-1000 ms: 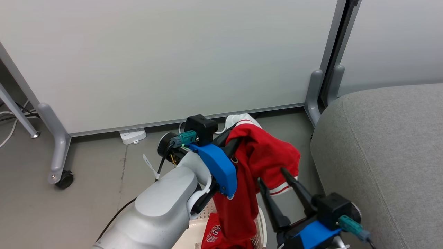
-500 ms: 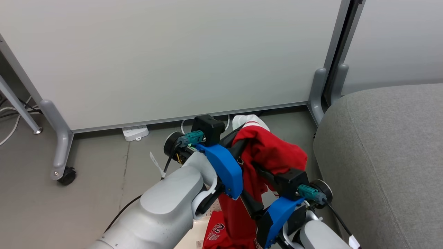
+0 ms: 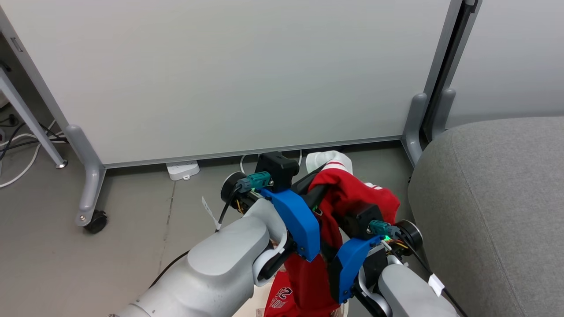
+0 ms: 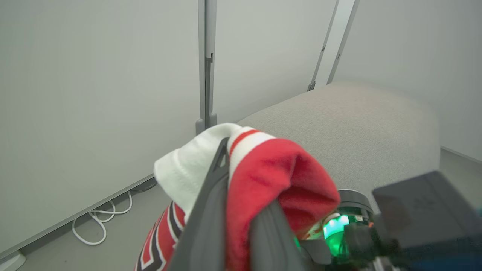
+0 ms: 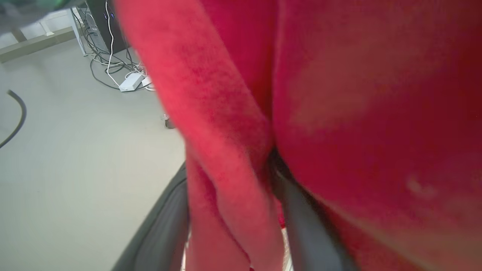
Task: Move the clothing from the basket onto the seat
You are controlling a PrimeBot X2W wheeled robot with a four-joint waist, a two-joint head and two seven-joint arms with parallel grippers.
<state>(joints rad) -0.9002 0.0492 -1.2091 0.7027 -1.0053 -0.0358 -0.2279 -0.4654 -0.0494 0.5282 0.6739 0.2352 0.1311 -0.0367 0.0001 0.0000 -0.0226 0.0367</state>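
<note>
Left wrist view: the left jaws are clamped tight on the clothing point(image 4: 278, 169) near its white cuff. The right jaws straddle a red fold with their tips buried, so I cannot tell whether they pinch it. The clothing hangs just left of the seat point(image 3: 493, 198).

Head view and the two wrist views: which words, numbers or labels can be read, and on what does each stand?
"2" plus a second, unclear digit: white figures on the red garment at the head view's bottom edge.
Lettering under that number: too small to read.
White cable tags: no legible text.
Wrist views: nothing legible.
</note>
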